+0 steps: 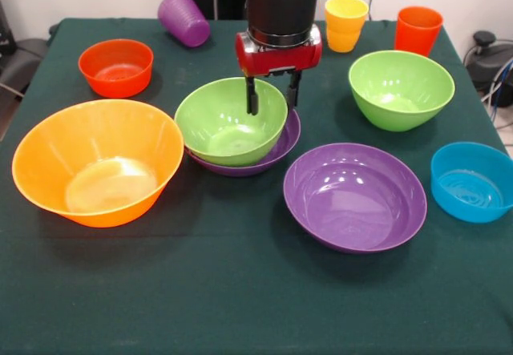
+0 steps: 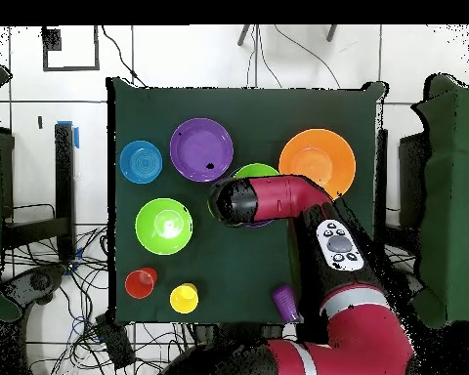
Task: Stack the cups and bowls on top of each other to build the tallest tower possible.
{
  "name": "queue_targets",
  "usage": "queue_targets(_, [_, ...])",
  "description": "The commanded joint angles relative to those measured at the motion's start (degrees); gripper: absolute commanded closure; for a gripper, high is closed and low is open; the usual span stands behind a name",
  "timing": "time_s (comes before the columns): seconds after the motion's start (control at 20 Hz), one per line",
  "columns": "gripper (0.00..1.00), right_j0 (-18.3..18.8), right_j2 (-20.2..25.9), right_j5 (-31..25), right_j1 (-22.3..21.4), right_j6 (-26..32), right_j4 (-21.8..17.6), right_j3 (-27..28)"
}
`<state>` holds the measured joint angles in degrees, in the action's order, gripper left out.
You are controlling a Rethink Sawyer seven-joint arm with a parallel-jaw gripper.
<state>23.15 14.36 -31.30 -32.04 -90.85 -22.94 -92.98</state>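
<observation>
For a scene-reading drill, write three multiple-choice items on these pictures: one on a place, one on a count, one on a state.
1. Where does the glossy green plastic bowl under the gripper sit?
A. inside a wide purple plastic bowl
B. inside the very large yellow-orange plastic bowl
C. alone on the table

2. How many green bowls show?
A. one
B. two
C. three

3. How does the ribbed purple plastic cup lie?
A. upright
B. upside down
C. on its side

Key: 1 A, a purple rim shows beneath it; 2 B, a second green bowl stands apart; 3 C, its side rests on the cloth.
</observation>
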Motion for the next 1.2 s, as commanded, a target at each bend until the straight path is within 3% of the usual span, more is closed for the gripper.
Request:
queue_targets(0.05, [0.0,0.29,2.29,-2.89,-0.07,-1.28,0.2,-2.41])
queue_targets(0.65, [0.0,-0.97,3.99,-6.68,-10.11,-3.0,6.54,-10.1])
queue_targets(1.2, [0.0,-3.24,2.43,-6.42,-11.73,-4.37,8.24,-11.25])
